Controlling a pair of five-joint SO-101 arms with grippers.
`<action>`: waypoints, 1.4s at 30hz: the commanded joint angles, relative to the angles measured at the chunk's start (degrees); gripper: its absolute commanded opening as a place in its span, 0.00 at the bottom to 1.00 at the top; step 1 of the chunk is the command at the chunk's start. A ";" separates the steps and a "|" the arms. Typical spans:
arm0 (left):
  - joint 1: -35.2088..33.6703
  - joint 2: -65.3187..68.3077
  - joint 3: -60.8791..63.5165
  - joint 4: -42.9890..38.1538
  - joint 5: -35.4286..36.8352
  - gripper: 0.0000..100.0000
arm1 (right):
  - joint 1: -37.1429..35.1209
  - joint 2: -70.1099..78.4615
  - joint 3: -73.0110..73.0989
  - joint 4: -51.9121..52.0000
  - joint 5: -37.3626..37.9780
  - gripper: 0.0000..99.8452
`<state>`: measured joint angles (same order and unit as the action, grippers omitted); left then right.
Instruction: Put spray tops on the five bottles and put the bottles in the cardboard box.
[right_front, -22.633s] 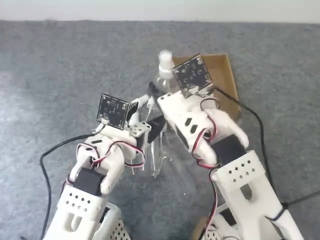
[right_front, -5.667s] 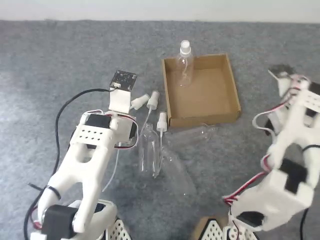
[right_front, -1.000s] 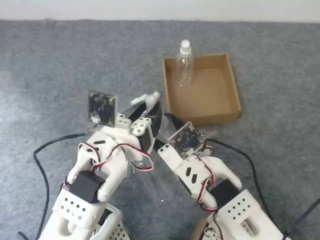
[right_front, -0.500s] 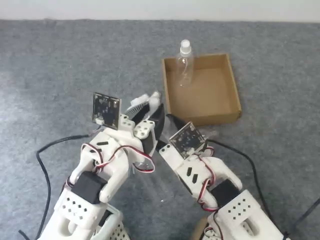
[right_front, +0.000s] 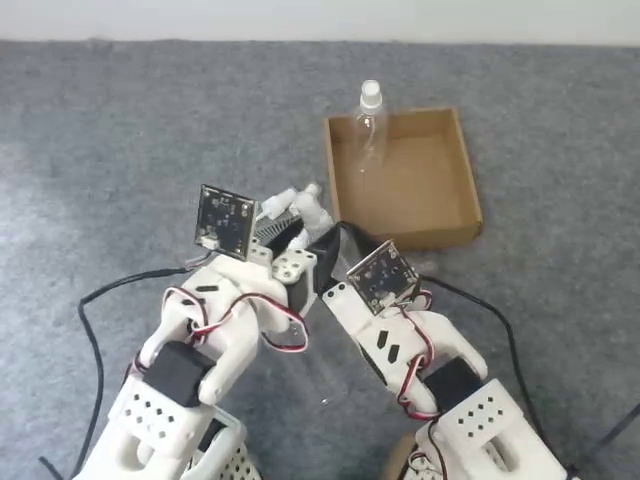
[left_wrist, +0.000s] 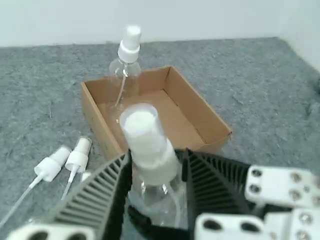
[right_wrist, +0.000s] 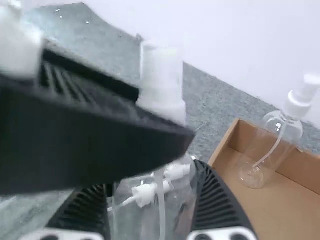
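Two tools are at one bottle together.
The left tool (left_wrist: 156, 159) is opening around a white spray top (left_wrist: 142, 127), one finger on each side of it. That top sits on the neck of a clear bottle (right_wrist: 172, 192). The right tool (right_wrist: 152, 215) is closed around the bottle's body and holds it upright, just in front of the cardboard box (right_front: 410, 240). A second bottle (right_front: 368, 130) with its top on stands in a far corner of the box. Two loose spray tops (left_wrist: 65, 160) lie side by side on the grey counter (right_front: 120, 130) beside the box.
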<state>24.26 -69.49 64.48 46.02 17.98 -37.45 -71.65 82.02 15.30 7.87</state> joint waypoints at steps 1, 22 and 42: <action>0.79 -0.44 -2.07 0.62 -0.70 0.16 | 0.31 -3.12 -1.76 -2.24 -0.53 0.01; -7.91 -23.65 -1.36 9.32 -7.21 0.24 | 7.60 -3.03 -5.45 -1.71 -0.88 0.01; -7.47 -23.56 6.90 1.85 -9.14 0.24 | 9.54 28.26 -44.31 10.07 -1.14 0.01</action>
<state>16.70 -92.97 71.16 49.89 9.45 -28.22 -50.81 49.05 21.71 7.60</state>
